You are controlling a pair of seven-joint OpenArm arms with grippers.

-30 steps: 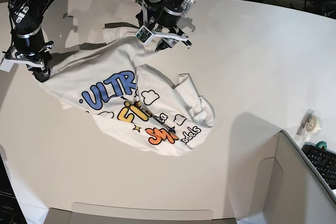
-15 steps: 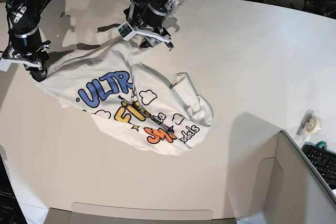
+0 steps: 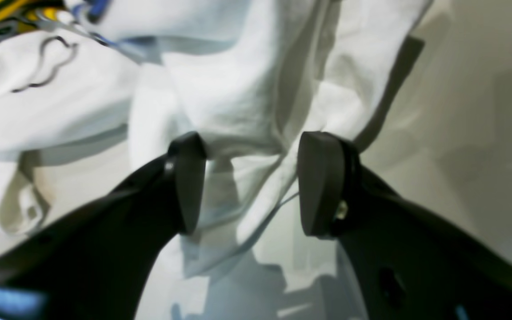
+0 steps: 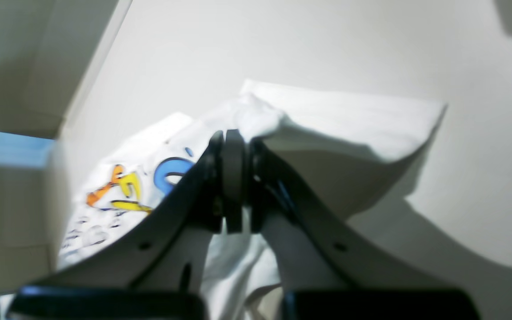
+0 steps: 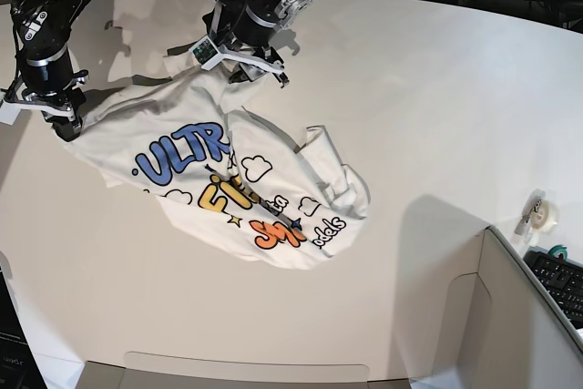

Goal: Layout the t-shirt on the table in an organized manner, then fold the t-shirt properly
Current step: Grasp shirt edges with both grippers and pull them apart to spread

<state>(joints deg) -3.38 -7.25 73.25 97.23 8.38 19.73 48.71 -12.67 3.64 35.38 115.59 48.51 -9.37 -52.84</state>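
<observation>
Right claw: the black right gripper (image 4: 234, 178) has its jaws pressed together on a pinch of the white short-sleeved cotton t-shirt (image 5: 228, 170), at the cloth's corner nearest the tabletop's left edge (image 5: 59, 120).
Left claw: the black left gripper (image 3: 251, 182) has its jaws wide apart; a fold of the white cloth (image 3: 238, 111) lies between and just past the pads, which do not press on it. In the base view it sits over the shirt's far end (image 5: 241, 47), near the tabletop's far edge.
T-shirt: crumpled, print side up, lying slantwise from the far-left part of the tabletop toward its middle; blue "ULTR", yellow and orange letters, clouds and stars show.
Only in the wrist views: the right wrist view shows the clamp itself and a lifted flap of cloth casting a shadow; the left wrist view shows the gap between the open pads and a bare strip of tabletop under the fold.
Only in the base view: the whole shirt, both arms, and a small roll of tape (image 5: 541, 214) near the right edge.
In the way: the left arm hides the shirt's far end.
Surface: large white smooth table (image 5: 428, 116) with a curved far edge.
Surroundings: a grey box-like bin (image 5: 533, 316) at the near right corner, a dark keyboard (image 5: 560, 281) beyond it.
</observation>
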